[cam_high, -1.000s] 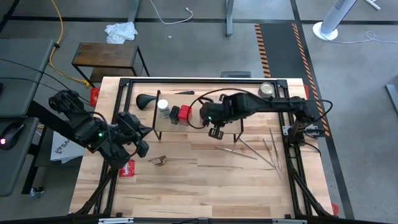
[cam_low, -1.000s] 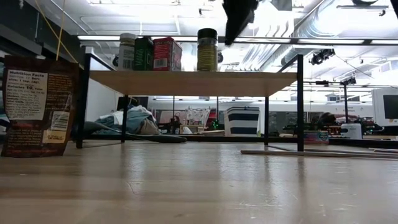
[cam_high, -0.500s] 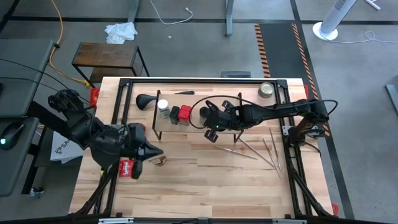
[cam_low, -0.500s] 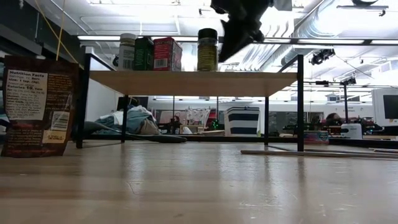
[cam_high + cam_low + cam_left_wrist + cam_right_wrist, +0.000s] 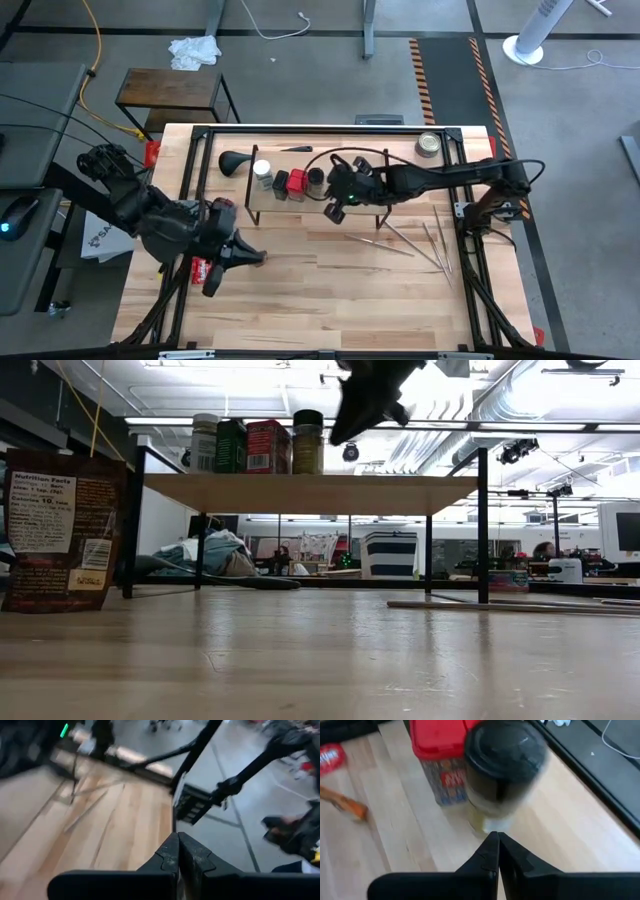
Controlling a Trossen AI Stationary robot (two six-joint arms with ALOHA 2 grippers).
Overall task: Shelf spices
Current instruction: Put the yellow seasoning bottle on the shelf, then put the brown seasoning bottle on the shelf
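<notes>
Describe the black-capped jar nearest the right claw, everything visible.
The black-capped jar is a small clear jar with a wide round black lid and pale contents low inside. It stands upright on the light-wood shelf, last in the row, right beside the red-capped jar. The shut right claw sits close by, empty.

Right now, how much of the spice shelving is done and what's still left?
Done: four jars stand in a row on the light-wood shelf, the black-capped jar last beside the red-capped jar. In hand: the right gripper, jaws shut and empty, sits next to that jar. The left gripper, also shut, is high over the tabletop. Left: nothing clearly visible.
</notes>
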